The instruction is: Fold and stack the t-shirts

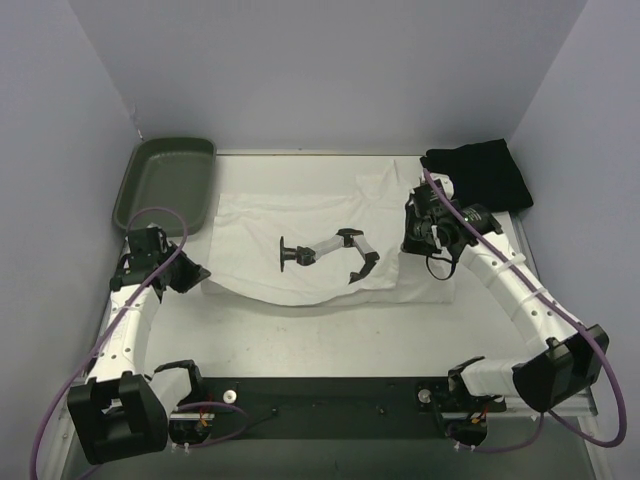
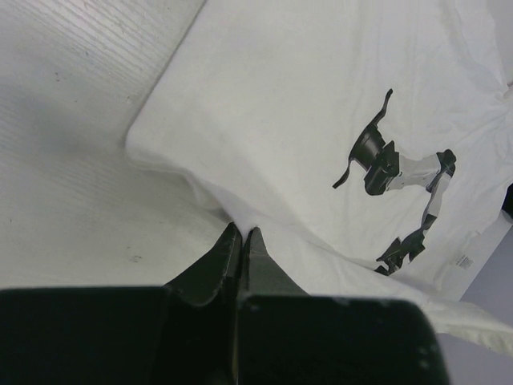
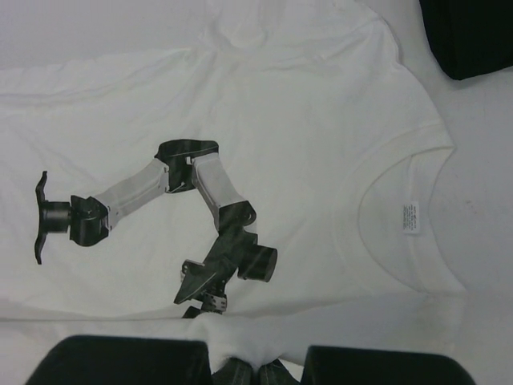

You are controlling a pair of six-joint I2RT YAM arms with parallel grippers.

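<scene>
The white t-shirt (image 1: 260,222), with a robot-arm print, lies spread across the middle of the table. Its near edge is lifted and sags between my grippers. My left gripper (image 1: 202,275) is shut on the shirt's near left edge; in the left wrist view the closed fingertips (image 2: 242,234) pinch the cloth (image 2: 288,104). My right gripper (image 1: 409,245) is shut on the near right edge, and in the right wrist view cloth (image 3: 280,104) bunches over the fingertips (image 3: 258,374). The black t-shirt (image 1: 480,172) lies folded at the back right, also showing in the right wrist view (image 3: 469,32).
A dark green plastic tray (image 1: 165,183) stands at the back left, beside the white shirt's left edge. Grey walls close in the back and both sides. A black strip (image 1: 320,395) runs between the arm bases at the near edge.
</scene>
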